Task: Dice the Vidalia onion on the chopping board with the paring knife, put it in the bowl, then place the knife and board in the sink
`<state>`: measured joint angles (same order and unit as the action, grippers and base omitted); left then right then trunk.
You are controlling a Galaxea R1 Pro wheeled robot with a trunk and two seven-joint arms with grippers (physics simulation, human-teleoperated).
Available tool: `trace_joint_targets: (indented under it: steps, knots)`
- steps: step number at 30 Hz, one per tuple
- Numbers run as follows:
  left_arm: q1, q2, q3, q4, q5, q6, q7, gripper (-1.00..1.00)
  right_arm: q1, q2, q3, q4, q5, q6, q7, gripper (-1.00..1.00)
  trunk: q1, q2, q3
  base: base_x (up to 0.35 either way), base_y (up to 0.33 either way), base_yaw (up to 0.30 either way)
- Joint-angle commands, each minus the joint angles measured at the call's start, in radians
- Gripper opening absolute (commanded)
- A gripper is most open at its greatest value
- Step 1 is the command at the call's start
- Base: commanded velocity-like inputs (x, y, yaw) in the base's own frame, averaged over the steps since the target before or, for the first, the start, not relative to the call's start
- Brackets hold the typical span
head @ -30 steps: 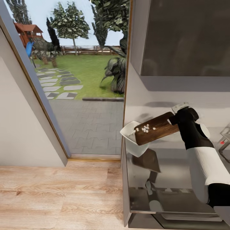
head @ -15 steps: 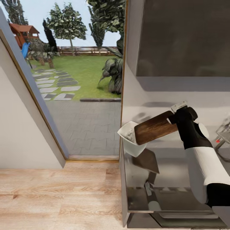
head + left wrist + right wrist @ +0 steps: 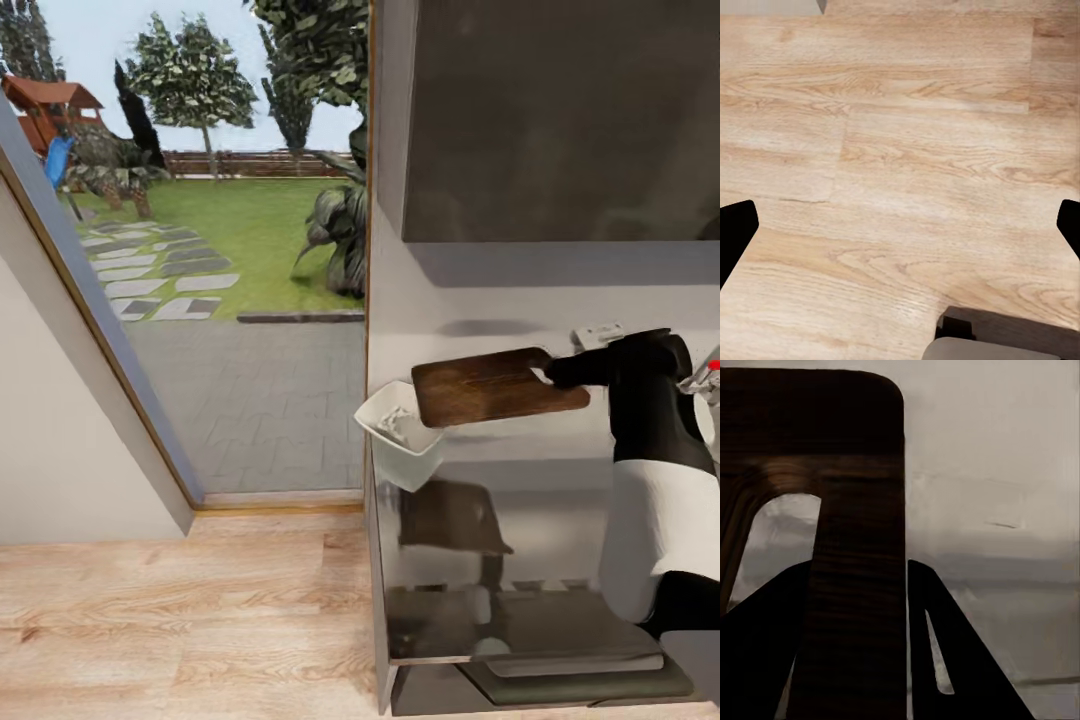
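Levelled out since a sec ago, chopping board (top now bare, dice tipped into bowl at table end) sits clamped in right gripper; next, I'd say: carry it to sink.

The right arm is glossy black with a white forearm shell and black fingers.
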<state>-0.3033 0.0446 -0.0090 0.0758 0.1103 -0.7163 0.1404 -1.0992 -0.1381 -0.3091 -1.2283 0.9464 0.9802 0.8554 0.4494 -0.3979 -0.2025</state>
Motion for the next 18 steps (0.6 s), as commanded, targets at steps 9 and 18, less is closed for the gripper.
trace_joint_targets:
  steps: [9,18]
  knots:
    - [-0.002,0.0,-0.002,0.004,0.006,-0.006,-0.002,1.0,-0.001,-0.041,-0.033,0.0,-0.011,-0.007,0.231,-1.0,0.001,-0.002,-0.002,-0.191,-0.134,0.0]
    - [-0.002,0.0,-0.002,0.004,0.006,-0.006,-0.002,1.0,-0.001,-0.06,-0.135,0.001,-0.02,-0.115,0.259,-1.0,0.001,-0.002,-0.002,-0.231,-0.218,0.0]
